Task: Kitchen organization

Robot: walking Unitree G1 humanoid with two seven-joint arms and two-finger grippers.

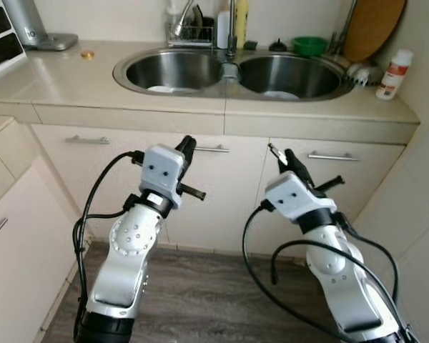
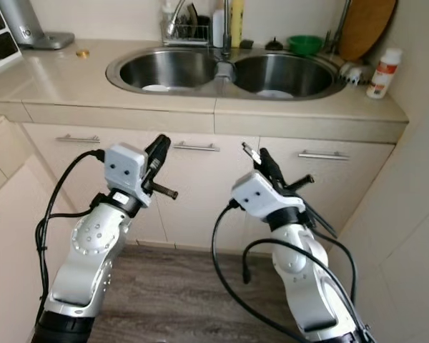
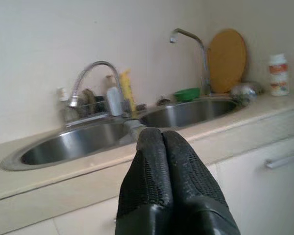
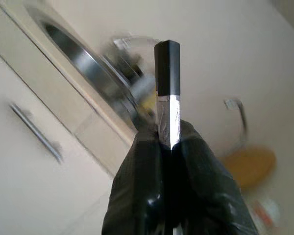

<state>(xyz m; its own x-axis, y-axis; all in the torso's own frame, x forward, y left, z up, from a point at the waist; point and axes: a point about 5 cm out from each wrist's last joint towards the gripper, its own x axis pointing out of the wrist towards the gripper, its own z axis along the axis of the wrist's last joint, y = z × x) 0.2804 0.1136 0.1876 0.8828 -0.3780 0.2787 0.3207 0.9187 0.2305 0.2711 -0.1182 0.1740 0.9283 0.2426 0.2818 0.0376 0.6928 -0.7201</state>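
I stand before a double steel sink (image 1: 229, 72) set in a beige counter. My left gripper (image 1: 188, 145) is raised in front of the cabinet doors below the sink, its fingers (image 3: 162, 147) pressed shut with nothing between them. My right gripper (image 1: 286, 158) is raised at the same height further right, shut on a thin utensil (image 4: 167, 88) with a silver shank and a black end. The utensil's tip (image 1: 273, 149) sticks up past the fingers. Something white lies in each basin (image 1: 161, 88).
A green bowl (image 1: 309, 45), a round wooden board (image 1: 372, 25) and a white bottle with a red label (image 1: 394, 73) stand at the counter's right end. A dish rack (image 1: 189, 32) and a yellow bottle (image 1: 241, 21) stand behind the tap. A grey appliance (image 1: 36, 28) is at far left.
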